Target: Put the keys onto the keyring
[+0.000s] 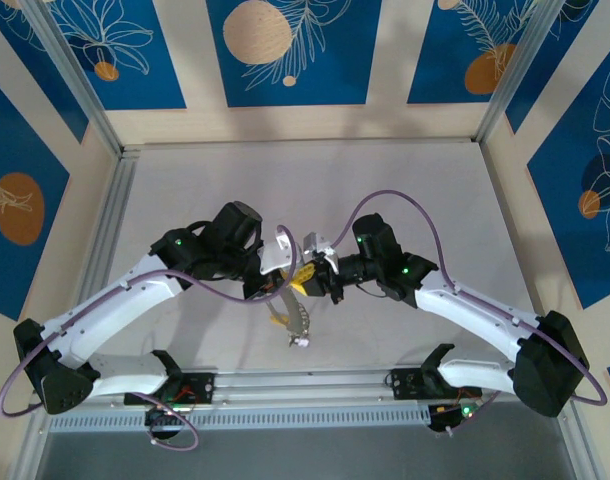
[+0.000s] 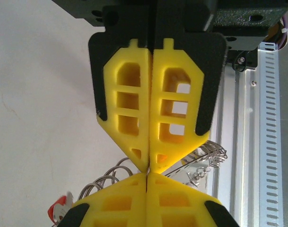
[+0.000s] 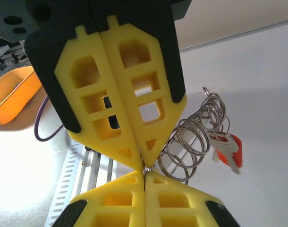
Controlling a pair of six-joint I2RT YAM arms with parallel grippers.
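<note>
My left gripper (image 1: 288, 272) and right gripper (image 1: 319, 272) meet tip to tip above the middle of the table. Both are shut on the thin grey wire of the keyring (image 3: 150, 168), pinched between the yellow fingertips. In the left wrist view my left gripper (image 2: 148, 171) nips the keyring (image 2: 186, 168) right against the right gripper's tips. In the right wrist view my right gripper (image 3: 144, 168) does the same. A row of small split rings (image 3: 196, 137) is threaded on the wire, and a key with a red tag (image 3: 226, 149) hangs from them. The keys (image 1: 297, 335) dangle below both grippers.
An orange bin (image 3: 12, 94) sits off to the side beyond the table. The slotted aluminium rail (image 2: 271, 142) runs along the near edge by the arm bases. Aluminium posts (image 1: 75, 80) and patterned panels wall the white table (image 1: 405, 180).
</note>
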